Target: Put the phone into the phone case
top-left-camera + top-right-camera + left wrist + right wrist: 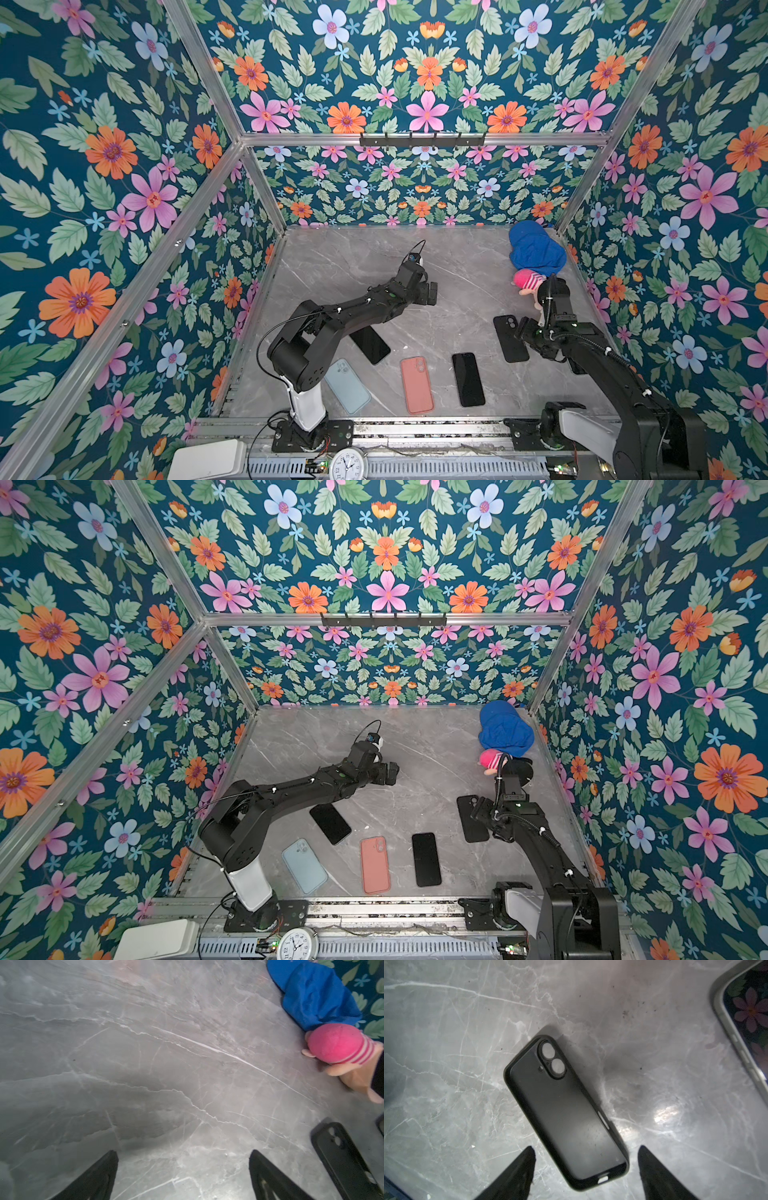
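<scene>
Slippage threatens: right gripper [586, 1148], spread astride the black case [560, 1109], could pinch crooked and skid it; left gripper [183, 1152] gapes empty.

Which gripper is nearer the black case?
Right. The right gripper is above the black case, jaws astride its plain end; the left gripper is well clear, over bare table.

Both top views are bright and evenly lit from above, and sharp across the floral walls [104, 166]. The frame bars [199, 75] splay outward toward the edges, a wide-angle stretch. Shadows on the marble table [457, 270] are soft. The left wrist view is fairly sharp. The right wrist view is dimmer, with a white glare patch on the marble beside the black phone case [564, 1109], which carries a dull sheen.
</scene>
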Controlling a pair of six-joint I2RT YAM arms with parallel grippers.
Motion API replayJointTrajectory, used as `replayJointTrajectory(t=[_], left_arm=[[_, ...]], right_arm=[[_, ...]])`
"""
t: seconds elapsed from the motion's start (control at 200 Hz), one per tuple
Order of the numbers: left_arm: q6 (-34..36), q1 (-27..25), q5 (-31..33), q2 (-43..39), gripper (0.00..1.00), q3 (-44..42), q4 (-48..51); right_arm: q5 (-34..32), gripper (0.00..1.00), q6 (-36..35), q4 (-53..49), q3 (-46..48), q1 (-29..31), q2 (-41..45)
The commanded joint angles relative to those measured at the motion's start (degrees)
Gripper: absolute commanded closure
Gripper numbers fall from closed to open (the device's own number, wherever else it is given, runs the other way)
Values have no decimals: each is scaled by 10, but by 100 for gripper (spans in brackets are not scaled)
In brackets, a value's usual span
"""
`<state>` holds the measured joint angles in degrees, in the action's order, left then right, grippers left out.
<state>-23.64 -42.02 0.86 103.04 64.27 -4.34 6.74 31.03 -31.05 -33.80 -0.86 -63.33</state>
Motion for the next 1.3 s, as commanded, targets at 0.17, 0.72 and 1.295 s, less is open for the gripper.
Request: replayJointTrajectory(t=[0.17, 0.72, 1.295], left_arm=[[-5, -4, -61, 28, 3, 24, -11], [-28, -11, -87, 50, 4, 40, -23], [-41, -11, -109, 66, 4, 51, -32]], right_arm=[[27, 40, 19, 33, -4, -17, -38], [46, 65, 23, 49, -39, -24, -165], [71, 95, 3, 62, -55, -23, -177]])
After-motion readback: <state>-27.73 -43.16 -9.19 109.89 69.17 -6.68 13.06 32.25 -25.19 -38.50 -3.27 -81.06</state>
